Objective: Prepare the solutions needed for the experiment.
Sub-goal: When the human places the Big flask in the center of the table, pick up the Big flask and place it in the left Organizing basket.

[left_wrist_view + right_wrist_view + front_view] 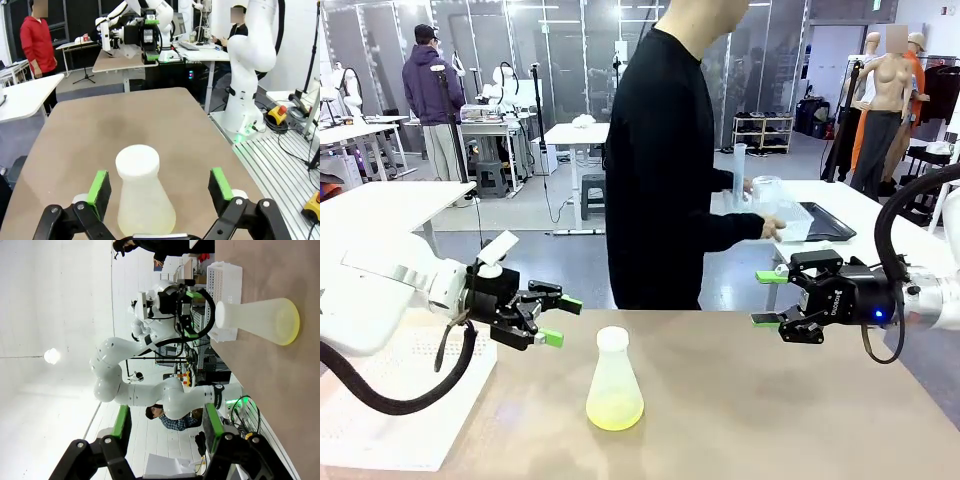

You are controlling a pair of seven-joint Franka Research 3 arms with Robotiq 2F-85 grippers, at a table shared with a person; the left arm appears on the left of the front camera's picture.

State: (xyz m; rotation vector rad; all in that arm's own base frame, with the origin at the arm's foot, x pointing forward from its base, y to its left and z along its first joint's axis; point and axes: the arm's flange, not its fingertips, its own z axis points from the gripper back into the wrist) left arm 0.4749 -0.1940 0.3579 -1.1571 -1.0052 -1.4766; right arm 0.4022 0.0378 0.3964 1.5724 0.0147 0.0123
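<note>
A frosted white conical flask [614, 375] stands upright on the brown table with a white cap on its neck. The solutions [614, 412] form a shallow yellow-green layer in its bottom. My left gripper [563, 320] hovers open just left of the flask's neck and does not touch it. In the left wrist view the flask [142, 195] stands between the green pads [98, 187], close to the left gripper [159, 186]. My right gripper [767, 298] hangs open and empty to the flask's right, well clear of it. From the right gripper [167, 425], the flask [257, 320] and the solutions [292, 322] lie farther off.
A white perforated tray [400, 400] sits at the table's front left, under my left arm. A person in black [660, 160] stands at the far edge, turned to a neighbouring table, with hands at a clear tub [790, 218] beside a tall measuring cylinder [739, 175].
</note>
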